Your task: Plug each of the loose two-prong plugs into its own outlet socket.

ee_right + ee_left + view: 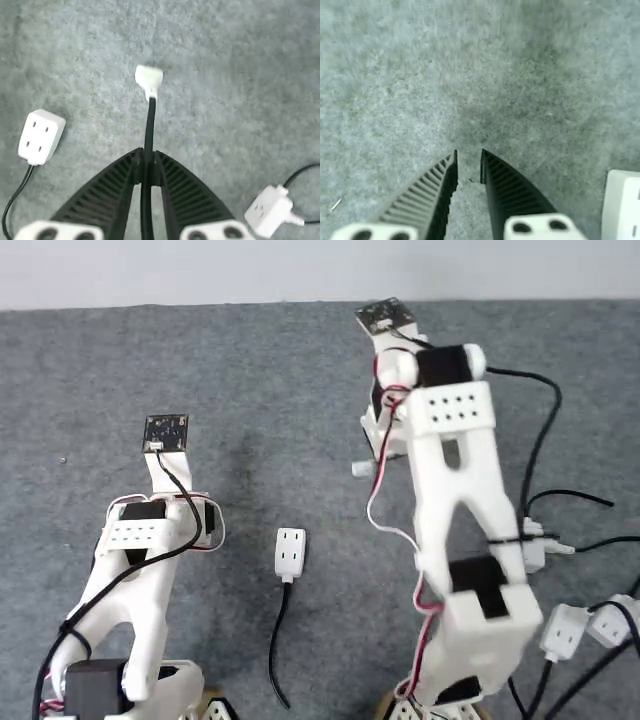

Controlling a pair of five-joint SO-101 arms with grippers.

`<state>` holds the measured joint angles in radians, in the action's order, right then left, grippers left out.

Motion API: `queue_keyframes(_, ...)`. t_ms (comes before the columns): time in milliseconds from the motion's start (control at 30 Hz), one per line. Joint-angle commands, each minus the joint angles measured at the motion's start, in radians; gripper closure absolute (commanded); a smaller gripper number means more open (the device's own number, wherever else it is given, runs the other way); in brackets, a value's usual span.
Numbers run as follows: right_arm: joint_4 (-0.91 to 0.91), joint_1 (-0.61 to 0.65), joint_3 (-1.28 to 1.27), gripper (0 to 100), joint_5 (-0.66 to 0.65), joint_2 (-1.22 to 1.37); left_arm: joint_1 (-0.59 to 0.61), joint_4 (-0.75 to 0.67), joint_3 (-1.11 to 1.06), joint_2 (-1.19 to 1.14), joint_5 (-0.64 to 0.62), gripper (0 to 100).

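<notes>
Above the carpet, right fingers pinch a plug's cord; left fingers stand ajar.

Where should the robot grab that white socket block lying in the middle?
By its two long sides, from straight above. The socket block lies flat, holes up, with its black cord trailing from the near end, so the left gripper could pinch across the narrow width.

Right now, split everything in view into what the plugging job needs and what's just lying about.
Job: white plug on its black cord, pinched by the right gripper; outlet socket between the arms; white sockets by that arm's base.
Lying about: grey mat; pale sliver on it near the left gripper.
</notes>
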<state>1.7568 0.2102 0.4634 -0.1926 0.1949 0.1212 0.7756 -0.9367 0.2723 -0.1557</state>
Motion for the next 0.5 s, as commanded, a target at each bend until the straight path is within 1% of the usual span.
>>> queue_keyframes(0, 0.045, -0.007, -0.098, 99.1, -0.003, -0.177, 0.002, -0.023, 0.027, 0.003, 0.003, 93)
queue_keyframes(233, 0.047, -0.012, -0.299, 99.1, 0.000, -0.361, 0.002, -0.038, 0.027, 0.003, 0.003, 93)
queue_keyframes(467, 0.042, -0.056, -0.387, 99.0, -0.008, -0.375, 0.002, -0.038, 0.027, 0.003, 0.003, 93)
